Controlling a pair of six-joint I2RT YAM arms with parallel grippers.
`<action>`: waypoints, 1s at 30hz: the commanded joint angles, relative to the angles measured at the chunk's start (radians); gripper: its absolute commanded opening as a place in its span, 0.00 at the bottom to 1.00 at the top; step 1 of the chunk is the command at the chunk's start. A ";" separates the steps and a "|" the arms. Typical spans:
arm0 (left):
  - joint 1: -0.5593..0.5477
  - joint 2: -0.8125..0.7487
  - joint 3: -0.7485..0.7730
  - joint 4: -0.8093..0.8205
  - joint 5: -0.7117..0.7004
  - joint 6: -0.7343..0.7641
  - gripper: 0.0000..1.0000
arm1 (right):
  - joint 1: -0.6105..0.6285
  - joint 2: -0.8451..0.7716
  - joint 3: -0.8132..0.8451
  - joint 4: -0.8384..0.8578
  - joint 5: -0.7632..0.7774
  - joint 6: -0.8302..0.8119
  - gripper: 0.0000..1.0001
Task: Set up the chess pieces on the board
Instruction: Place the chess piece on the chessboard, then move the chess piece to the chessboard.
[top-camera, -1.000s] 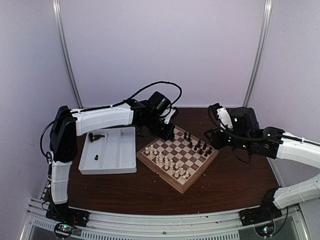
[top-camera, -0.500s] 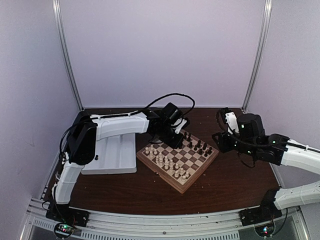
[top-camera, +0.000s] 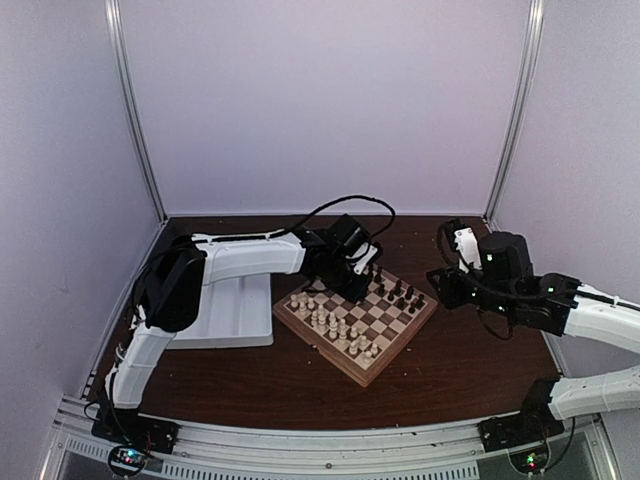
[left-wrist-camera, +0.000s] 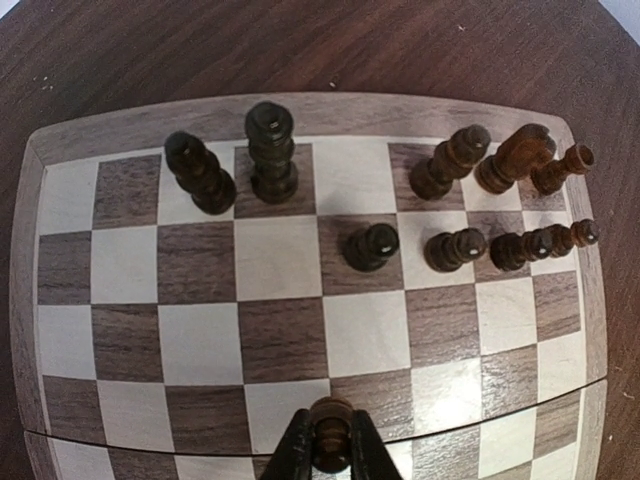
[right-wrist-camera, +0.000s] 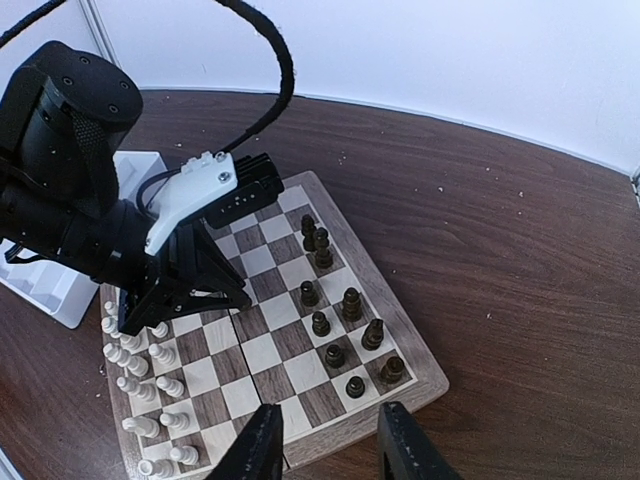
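The board (top-camera: 362, 377) lies mid-table, turned like a diamond. Several dark chess pieces (top-camera: 400, 293) stand in two partly filled rows along its far right side; the left wrist view shows them (left-wrist-camera: 370, 247) beyond bare squares. My left gripper (top-camera: 352, 287) hangs low over the middle squares, shut on a small dark chess piece (left-wrist-camera: 331, 435) pinched between its fingers (left-wrist-camera: 296, 452). My right gripper (right-wrist-camera: 330, 450) is open and holds nothing, raised just off the board's right corner (right-wrist-camera: 432, 385). From there I see the left gripper (right-wrist-camera: 232, 297) over the squares.
Cream-white pieces (top-camera: 335, 325) fill the board's near left rows. A white compartment tray (top-camera: 225, 315) sits left of the board, partly under the left arm. The left arm's black cable (top-camera: 345, 205) loops above the board. Brown tabletop (top-camera: 470, 350) surrounds everything.
My left arm has moved a little right and lower over the board, carrying the dark piece. My right gripper has drawn back a little to the right.
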 joint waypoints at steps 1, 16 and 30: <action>0.002 0.025 0.036 0.044 -0.019 0.022 0.14 | -0.008 -0.005 -0.006 0.023 -0.005 -0.004 0.35; 0.002 -0.111 0.068 -0.052 -0.103 0.022 0.47 | -0.013 0.026 0.028 0.009 -0.056 -0.006 0.35; 0.162 -0.645 -0.372 -0.108 -0.279 -0.041 0.48 | -0.018 0.376 0.287 -0.093 -0.302 -0.044 0.43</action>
